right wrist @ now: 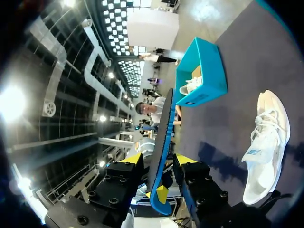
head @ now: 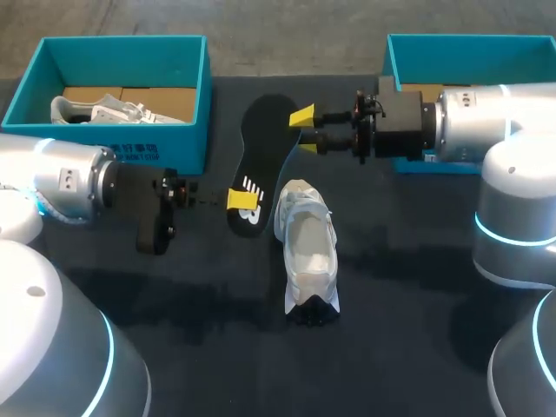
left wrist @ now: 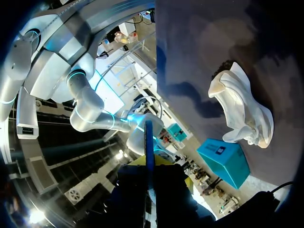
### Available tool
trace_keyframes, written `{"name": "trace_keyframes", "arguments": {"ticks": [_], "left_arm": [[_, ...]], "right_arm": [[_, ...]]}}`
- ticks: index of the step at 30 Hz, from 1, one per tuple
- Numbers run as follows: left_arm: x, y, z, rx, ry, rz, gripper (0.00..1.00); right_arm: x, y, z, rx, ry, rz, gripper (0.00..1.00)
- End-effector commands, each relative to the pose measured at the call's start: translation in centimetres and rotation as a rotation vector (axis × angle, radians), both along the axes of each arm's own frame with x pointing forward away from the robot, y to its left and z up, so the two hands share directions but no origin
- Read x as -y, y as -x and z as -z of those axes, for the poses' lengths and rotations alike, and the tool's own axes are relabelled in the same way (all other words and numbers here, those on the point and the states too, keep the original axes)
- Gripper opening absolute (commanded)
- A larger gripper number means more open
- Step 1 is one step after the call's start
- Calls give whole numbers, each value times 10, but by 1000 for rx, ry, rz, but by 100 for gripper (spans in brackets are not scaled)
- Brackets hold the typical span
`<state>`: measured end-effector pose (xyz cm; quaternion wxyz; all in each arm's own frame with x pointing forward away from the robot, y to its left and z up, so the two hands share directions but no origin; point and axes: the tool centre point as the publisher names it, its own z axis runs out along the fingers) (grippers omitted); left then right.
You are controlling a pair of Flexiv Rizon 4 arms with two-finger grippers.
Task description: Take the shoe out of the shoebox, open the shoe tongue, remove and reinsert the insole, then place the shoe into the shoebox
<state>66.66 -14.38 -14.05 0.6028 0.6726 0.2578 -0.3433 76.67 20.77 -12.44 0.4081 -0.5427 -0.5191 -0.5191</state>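
Well, white shoe point(head: 104, 110) in left shoebox point(head: 174, 143).

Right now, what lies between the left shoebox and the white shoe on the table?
The black insole is there, close beside the white shoe; the head view shows it.

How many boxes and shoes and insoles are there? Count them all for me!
Blue boxes: 2 (left box, right box)
White shoes: 2 (table shoe, boxed shoe)
Black insole: 1
Total: 5
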Motion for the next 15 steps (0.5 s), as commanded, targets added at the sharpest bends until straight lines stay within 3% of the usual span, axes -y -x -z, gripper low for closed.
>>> {"name": "trace_keyframes", "arguments": {"ticks": [1, 10, 15], "left_arm": [[1, 1, 1, 3, 3, -3, 0], [1, 1, 1, 3, 3, -3, 0], [1, 1, 1, 3, 3, -3, 0]], "right_arm": [[-5, -2, -1, -9, 13, -9, 38], [-12, -4, -2, -23, 23, -24, 18], [-15, -5, -2, -27, 24, -24, 18]]}}
